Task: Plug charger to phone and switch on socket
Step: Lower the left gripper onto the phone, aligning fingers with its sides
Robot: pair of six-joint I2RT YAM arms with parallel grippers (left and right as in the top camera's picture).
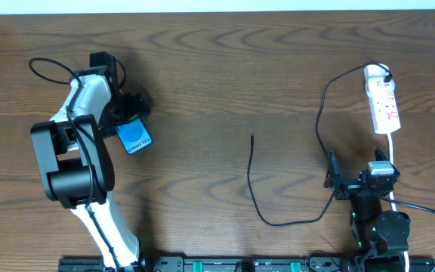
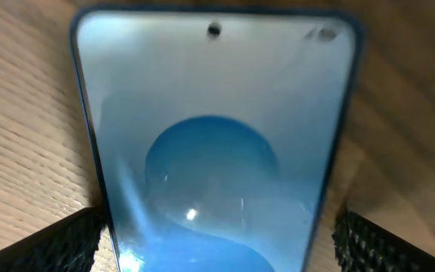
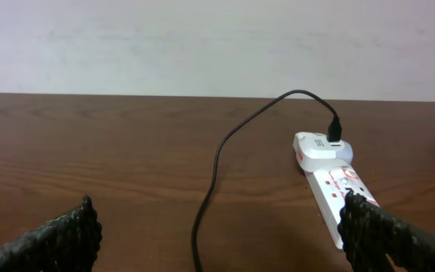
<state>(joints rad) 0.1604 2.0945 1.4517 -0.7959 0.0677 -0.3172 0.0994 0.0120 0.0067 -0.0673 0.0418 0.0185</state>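
Securing the phone (image 2: 214, 151) seems our step: socket (image 3: 337, 189) ahead of the right gripper's (image 3: 217, 238) spread, empty jaws, phone between the left gripper's (image 2: 217, 234) jaws (clamped or not, we cannot tell), and next the right jaws need the charger's (image 1: 252, 177) loose tip.

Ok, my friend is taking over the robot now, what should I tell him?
Left end effector: fingers either side of the phone, grip unclear.
Right end effector: open, empty, facing the socket.
Charger: plug already in the socket; connector tip loose mid-table, apart from the phone.
Left to do: tip into phone, switch socket on; switch state unreadable.
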